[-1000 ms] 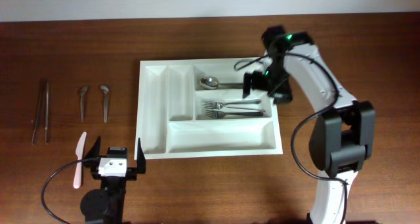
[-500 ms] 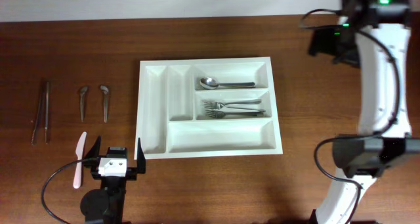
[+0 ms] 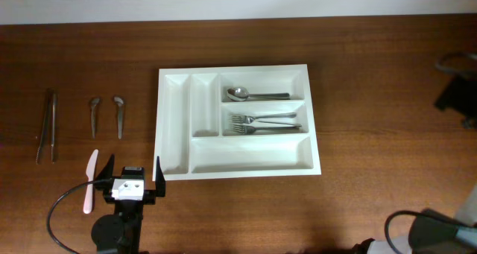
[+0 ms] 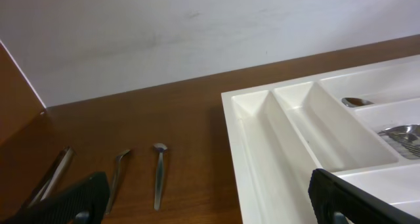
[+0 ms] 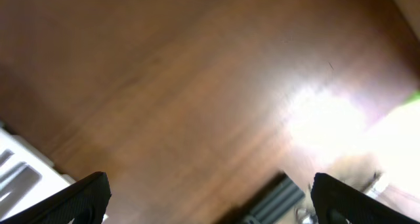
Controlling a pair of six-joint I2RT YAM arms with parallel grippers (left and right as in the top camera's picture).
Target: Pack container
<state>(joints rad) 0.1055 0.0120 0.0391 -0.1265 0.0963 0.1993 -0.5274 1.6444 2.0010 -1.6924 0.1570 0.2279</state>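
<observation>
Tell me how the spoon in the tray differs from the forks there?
The spoon lies alone in the top long compartment of the tray; the forks lie together in the middle one. The spoon has a round bowl; the forks have tines. Both are metal, heads pointing left.

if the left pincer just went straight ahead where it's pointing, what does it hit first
Probably the white wall at the back; the left pincer points nearly level, higher than the container and the spoons. Depth is unclear.

white container [image 4: 289, 138] right; 2 small spoons [image 4: 159, 171] left.
</observation>
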